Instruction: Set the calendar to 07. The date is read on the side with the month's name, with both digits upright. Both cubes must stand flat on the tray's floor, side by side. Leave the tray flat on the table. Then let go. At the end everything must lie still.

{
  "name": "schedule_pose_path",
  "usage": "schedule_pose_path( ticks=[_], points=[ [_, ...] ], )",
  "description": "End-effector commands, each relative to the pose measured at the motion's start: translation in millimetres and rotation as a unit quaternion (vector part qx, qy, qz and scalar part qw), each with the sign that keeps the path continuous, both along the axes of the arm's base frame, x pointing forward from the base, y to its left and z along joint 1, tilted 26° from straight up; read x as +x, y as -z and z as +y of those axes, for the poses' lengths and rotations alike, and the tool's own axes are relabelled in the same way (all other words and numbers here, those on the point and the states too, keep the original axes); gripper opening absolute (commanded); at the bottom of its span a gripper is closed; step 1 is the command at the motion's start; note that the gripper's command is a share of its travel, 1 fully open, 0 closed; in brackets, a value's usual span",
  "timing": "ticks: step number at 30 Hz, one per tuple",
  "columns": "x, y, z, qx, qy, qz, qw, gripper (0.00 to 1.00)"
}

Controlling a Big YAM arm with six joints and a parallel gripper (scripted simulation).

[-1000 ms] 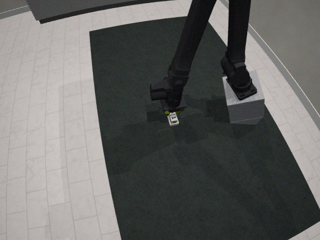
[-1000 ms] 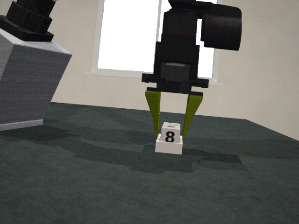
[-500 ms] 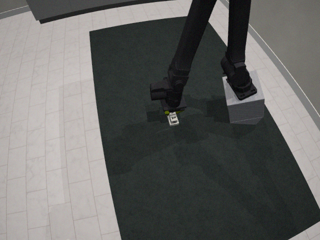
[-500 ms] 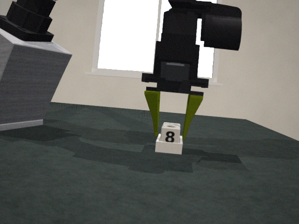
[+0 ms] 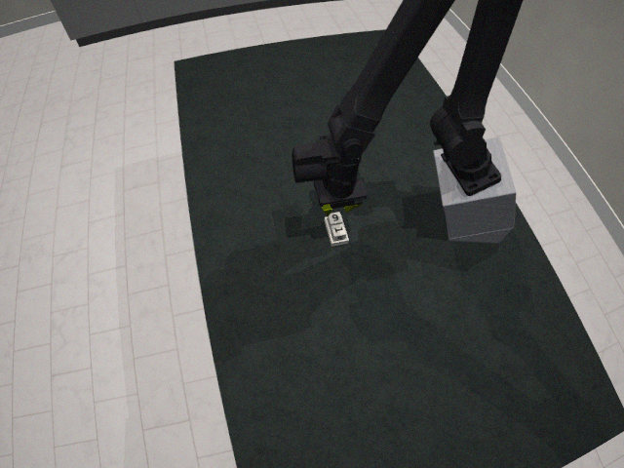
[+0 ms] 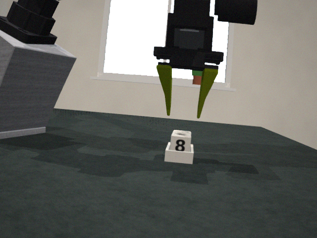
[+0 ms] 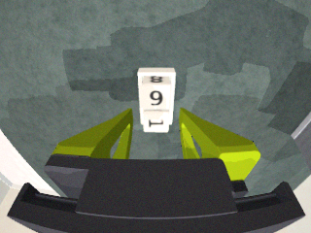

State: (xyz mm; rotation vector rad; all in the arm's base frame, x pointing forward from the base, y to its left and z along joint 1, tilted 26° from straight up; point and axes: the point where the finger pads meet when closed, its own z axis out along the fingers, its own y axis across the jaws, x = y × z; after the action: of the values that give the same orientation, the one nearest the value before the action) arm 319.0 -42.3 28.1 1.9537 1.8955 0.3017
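A small white tray [image 5: 337, 231] lies flat on the dark mat with two white digit cubes standing in it, one behind the other. In the top view the far cube's top [image 5: 334, 218] shows a 9 and the near cube's top [image 5: 338, 231] shows a 1. In the exterior view the tray [image 6: 179, 153] is seen end on, and the front cube [image 6: 181, 140] shows an 8 on its side. In the wrist view the tray [image 7: 155, 101] shows the 9 on top. My gripper [image 6: 183, 115] hangs open and empty above the cubes, clear of them.
The arm's grey base block [image 5: 476, 193] stands on the mat to the right of the tray. The dark mat [image 5: 352, 302] lies on a pale tiled floor. A window is in the wall behind.
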Motion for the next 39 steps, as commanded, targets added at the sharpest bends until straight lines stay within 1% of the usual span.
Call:
schedule_pose_path(
  ticks=[1, 5, 8, 10, 11, 14, 15, 35, 39],
  points=[
    [7.4, -35.7, 4.1, 0.0, 0.003, -0.022, 1.0, 0.45],
    [0.7, -52.8, 6.3, 0.0, 0.003, -0.024, 1.0, 0.45],
    [-2.0, -59.7, 7.3, 0.0, 0.003, -0.024, 1.0, 0.45],
    [-2.0, -59.7, 7.3, 0.0, 0.003, -0.024, 1.0, 0.45],
    [-7.9, -48.5, 4.2, 0.001, 0.008, -0.006, 1.0, 0.45],
    [-8.5, -52.2, 4.8, 0.001, 0.008, -0.011, 1.0, 0.45],
    [-8.4, -52.7, 4.8, 0.001, 0.008, -0.012, 1.0, 1.0],
    [-6.5, -53.8, 4.7, 0.001, 0.007, -0.017, 1.0, 1.0],
    [-4.0, -64.2, 6.2, 0.0, 0.005, -0.025, 1.0, 1.0]
  ],
)
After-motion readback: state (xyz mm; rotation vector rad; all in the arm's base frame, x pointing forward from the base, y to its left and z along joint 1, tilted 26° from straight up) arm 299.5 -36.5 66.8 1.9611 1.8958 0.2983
